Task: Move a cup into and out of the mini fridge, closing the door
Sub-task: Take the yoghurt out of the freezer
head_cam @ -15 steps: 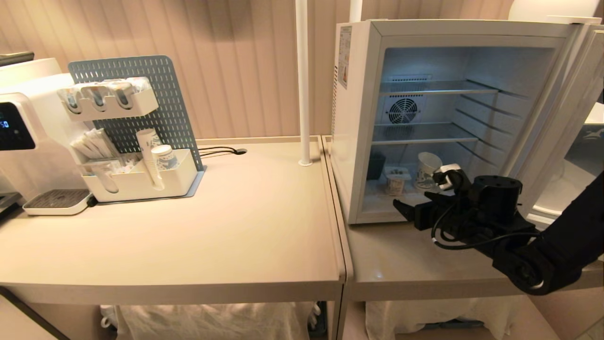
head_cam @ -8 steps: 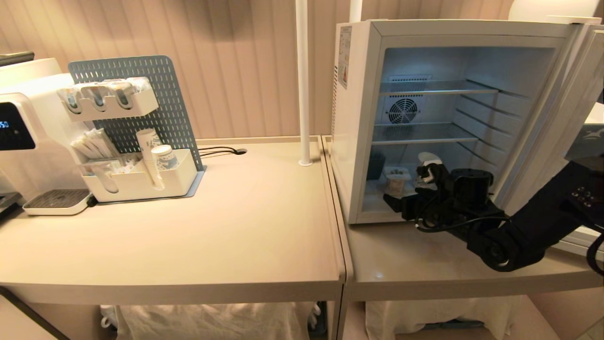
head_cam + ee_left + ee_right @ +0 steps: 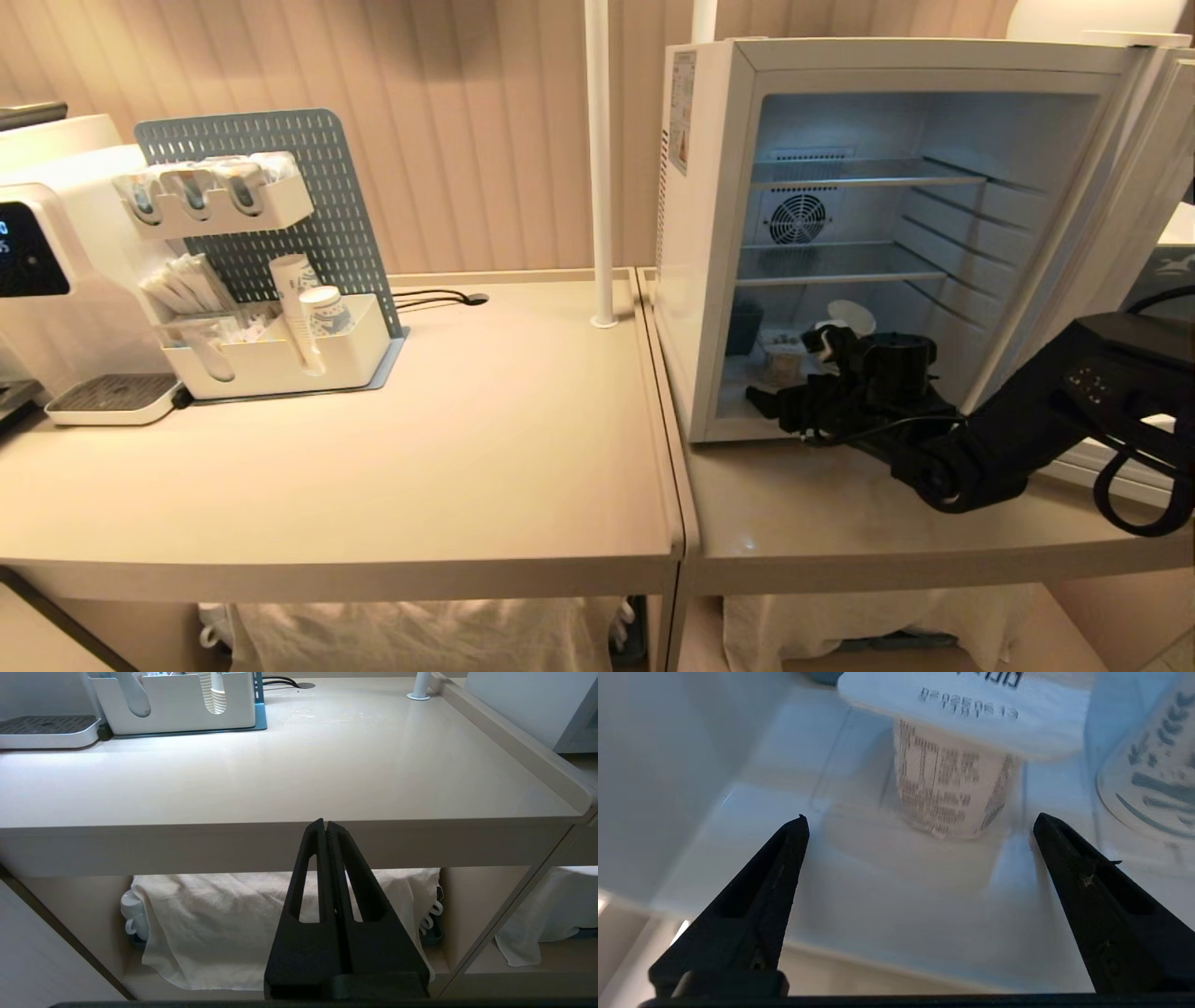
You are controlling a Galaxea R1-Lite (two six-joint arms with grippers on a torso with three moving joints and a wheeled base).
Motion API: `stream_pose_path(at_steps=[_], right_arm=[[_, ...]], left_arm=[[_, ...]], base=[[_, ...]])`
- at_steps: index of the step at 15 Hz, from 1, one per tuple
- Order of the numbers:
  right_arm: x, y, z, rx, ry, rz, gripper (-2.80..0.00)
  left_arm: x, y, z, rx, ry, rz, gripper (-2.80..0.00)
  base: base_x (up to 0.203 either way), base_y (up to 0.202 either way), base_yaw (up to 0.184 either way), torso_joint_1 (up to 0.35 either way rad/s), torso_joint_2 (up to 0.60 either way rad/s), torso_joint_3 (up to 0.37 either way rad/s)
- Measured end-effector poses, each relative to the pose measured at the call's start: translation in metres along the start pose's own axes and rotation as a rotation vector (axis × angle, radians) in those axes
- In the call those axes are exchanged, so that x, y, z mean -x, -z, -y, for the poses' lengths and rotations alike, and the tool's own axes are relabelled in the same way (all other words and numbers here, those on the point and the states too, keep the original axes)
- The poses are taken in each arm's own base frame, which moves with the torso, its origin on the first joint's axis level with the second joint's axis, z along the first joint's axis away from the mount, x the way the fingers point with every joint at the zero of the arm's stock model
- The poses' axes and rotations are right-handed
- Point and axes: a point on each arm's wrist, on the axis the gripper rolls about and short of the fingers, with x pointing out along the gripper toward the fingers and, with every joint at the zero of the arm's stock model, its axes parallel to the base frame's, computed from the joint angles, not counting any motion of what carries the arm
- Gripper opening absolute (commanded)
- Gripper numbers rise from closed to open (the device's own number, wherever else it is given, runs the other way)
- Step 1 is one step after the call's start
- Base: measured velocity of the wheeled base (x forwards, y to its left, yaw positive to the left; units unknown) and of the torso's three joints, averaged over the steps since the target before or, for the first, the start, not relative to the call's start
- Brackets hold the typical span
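Two tables point(image 3: 373, 448) are standing side by side, the right one bearing the mini fridge point(image 3: 709, 233) so its mouth is facing the robot at reaching height. The door point(image 3: 1134, 187) is swinging wide on the right, leaving the opening free for an arm to enter. The right arm is stretching low across the tabletop, and the right gripper point(image 3: 794, 397) is sitting at the threshold of the fridge floor with its jaws spread wide, probably readied to take something in there. In the right wrist view the fingers point(image 3: 761, 896) are framing the plastic pot point(image 3: 952, 779) rather than the cup point(image 3: 1153, 784), which is standing just beside that pot, off the gripper's line. The left gripper point(image 3: 327, 830), its fingers pressed together, is hanging parked before the left table's edge, apparently out of the way.
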Motion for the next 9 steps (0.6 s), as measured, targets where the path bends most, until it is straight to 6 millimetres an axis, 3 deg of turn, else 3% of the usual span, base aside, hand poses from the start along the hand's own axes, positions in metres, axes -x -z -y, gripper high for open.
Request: stream_pose_path(at_steps=[9], right_arm=[[-0.02, -0.017, 0.008, -0.004, 0.036, -0.011, 0.0]], left_arm=[[0.0, 0.0, 0.0, 0.0, 0.0, 0.0, -2.8]], base=[[0.0, 0.0, 0.0, 0.0, 0.0, 0.0]])
